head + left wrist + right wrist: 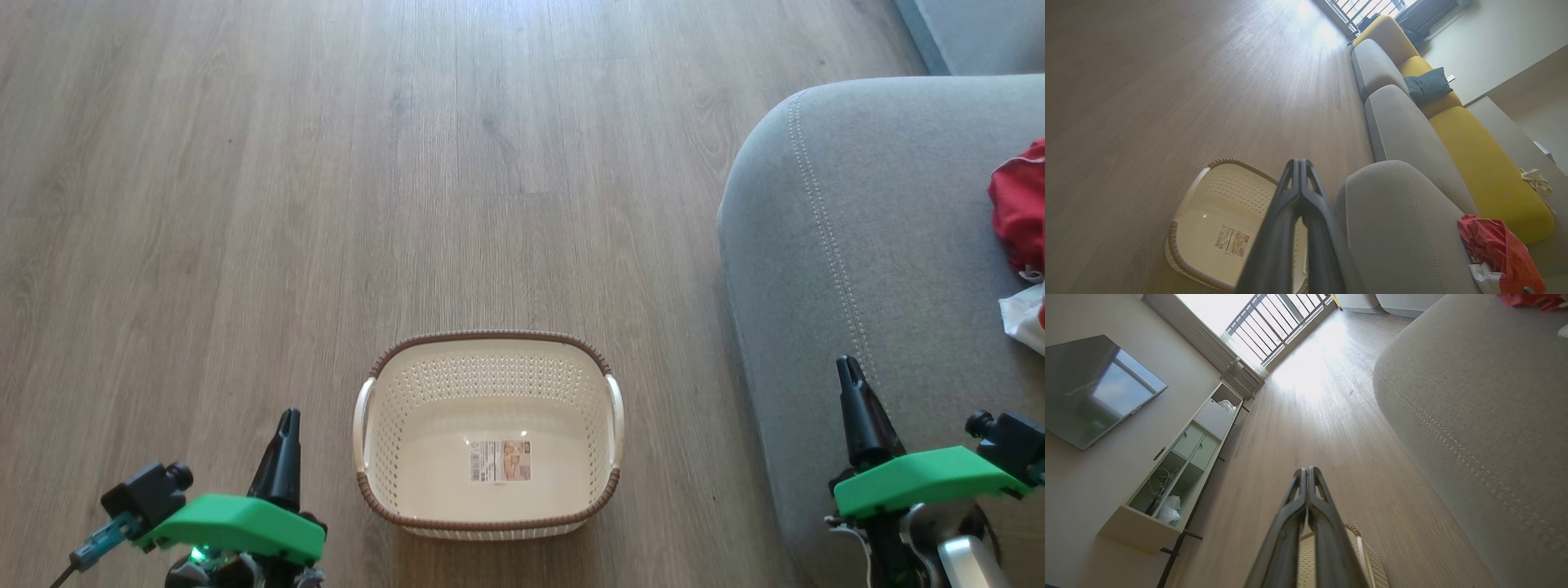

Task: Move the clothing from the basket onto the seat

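Basket: small rectangular cream plastic laundry basket, perforated walls, brown woven-look rim, upright on wood-grain plank floor.
Seat: large grey upholstered fabric cushion, rounded corner, stitched seam, near the basket's right.
Left gripper: fingers pressed together, pointing forward, left of basket.
Right gripper: fingers pressed together, above cushion edge.
Clothing: crumpled red soft fabric clothing, white trim, lying on cushion.
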You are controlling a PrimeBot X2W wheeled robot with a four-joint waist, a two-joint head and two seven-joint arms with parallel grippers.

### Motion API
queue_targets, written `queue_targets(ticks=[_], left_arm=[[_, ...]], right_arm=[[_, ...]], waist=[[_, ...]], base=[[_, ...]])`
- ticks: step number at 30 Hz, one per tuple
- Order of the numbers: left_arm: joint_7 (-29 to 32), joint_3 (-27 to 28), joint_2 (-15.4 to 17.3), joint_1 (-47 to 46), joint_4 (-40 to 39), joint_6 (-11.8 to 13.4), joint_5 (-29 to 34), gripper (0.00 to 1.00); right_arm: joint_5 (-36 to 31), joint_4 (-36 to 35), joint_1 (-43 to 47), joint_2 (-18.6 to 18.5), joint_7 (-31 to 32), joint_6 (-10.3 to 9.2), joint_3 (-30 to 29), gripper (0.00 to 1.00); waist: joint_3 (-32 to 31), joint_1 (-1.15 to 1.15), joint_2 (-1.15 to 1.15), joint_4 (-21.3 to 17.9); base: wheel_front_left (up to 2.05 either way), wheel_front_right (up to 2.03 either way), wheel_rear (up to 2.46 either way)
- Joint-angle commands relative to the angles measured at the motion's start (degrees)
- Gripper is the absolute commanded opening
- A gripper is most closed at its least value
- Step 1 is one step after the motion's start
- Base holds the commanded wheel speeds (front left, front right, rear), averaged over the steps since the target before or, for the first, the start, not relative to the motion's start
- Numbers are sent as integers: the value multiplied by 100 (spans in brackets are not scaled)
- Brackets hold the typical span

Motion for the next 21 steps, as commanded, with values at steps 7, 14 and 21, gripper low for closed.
queue_targets(ticks=[7, 14, 21], left_arm=[[120, 189, 52, -332, -143, -88, -524, 0], [236, 265, 53, -372, -124, -145, -961, 0], [336, 331, 54, -408, -108, -194, -1334, 0]], right_arm=[[536, -139, -304, -9, 138, 0, -49, 0], [970, -116, -330, 13, 253, -1, -105, 0], [1342, -97, -351, 33, 352, -1, -155, 0]], waist=[[-16, 0, 0, 2], [-32, 0, 0, 5], [-46, 0, 0, 6]], base=[[0, 0, 0], [0, 0, 0], [0, 0, 0]])
